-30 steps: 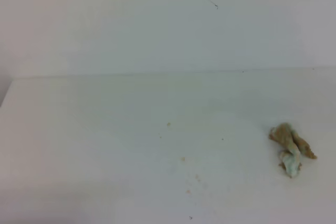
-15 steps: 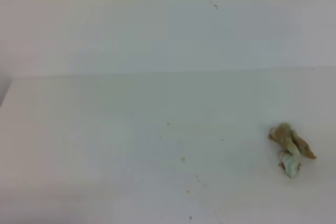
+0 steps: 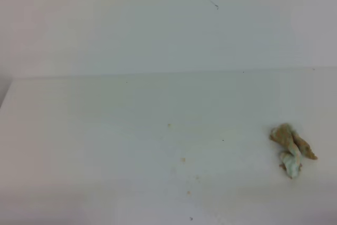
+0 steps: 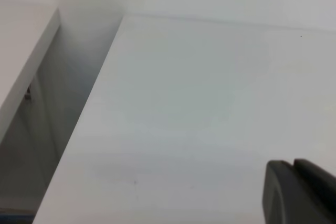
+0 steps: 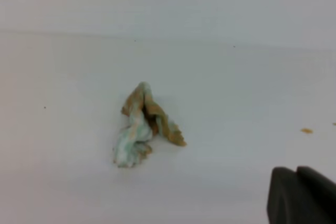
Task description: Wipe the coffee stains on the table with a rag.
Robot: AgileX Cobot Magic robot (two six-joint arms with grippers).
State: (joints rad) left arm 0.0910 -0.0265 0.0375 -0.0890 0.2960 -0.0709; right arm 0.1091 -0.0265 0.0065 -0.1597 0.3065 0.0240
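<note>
White table (image 3: 105,130), crumpled rag (image 3: 291,149) lying free near tan specks (image 3: 183,159); right pincer (image 5: 302,198) clenched, left pincer (image 4: 299,195) clenched too.

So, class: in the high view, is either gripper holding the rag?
No: the rag lies alone on the table, with no gripper near it.

Perhaps a lab: bare white table (image 3: 105,130) against plain white wall (image 3: 131,25).

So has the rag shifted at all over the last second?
No. In the high view the rag sits at the same spot relative to the small dark dot on the table.
</note>
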